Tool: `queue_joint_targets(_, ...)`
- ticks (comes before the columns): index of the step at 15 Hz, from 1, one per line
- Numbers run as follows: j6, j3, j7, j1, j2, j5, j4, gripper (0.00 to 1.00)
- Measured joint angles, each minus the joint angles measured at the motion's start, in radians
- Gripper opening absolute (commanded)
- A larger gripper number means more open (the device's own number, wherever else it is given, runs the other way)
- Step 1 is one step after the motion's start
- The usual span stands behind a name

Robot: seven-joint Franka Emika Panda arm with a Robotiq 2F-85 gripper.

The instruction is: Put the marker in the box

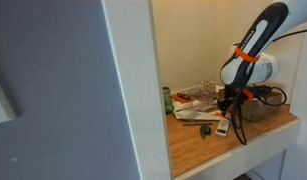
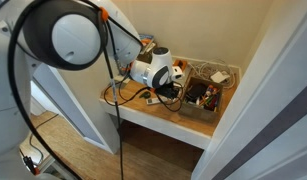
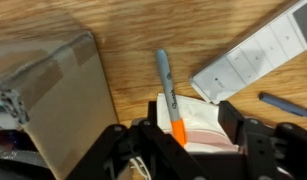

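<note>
**Marker could slip as the tool shuts**

The tool (image 3: 186, 130) hangs spread over the marker (image 3: 167, 88), with the orange end between the jaws and nothing pinched. The marker lies on a pale pad (image 3: 205, 128) on the worktop (image 3: 133, 25), just beside the box (image 3: 48, 85). Closing near that end (not the middle) could tip the barrel out. A low jaw might snag the pad or nudge the remote (image 3: 258, 55).

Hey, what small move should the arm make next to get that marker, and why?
Probably lower straight down and close. In the wrist view the gripper looks open, with the orange end of the marker lying between its jaws, not yet held. The box sits just beside.
</note>
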Motion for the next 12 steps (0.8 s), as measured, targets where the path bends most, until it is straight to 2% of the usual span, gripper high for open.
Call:
queue_joint_targets(2,0.009,0.003,0.000,-0.001,0.030,0.001,0.028,0.36)
queue_joint_targets(3,0.015,0.004,0.000,-0.002,0.043,0.001,0.039,0.33)
queue_joint_targets(4,0.025,0.005,0.000,-0.002,0.054,0.002,0.050,0.34)
queue_joint_targets(5,0.033,0.005,0.000,-0.002,0.066,0.002,0.060,0.29)
queue_joint_targets(7,0.041,0.005,0.000,-0.002,0.085,0.002,0.080,0.35)
queue_joint_targets(12,0.042,0.004,0.000,-0.005,0.123,0.002,0.115,0.38)
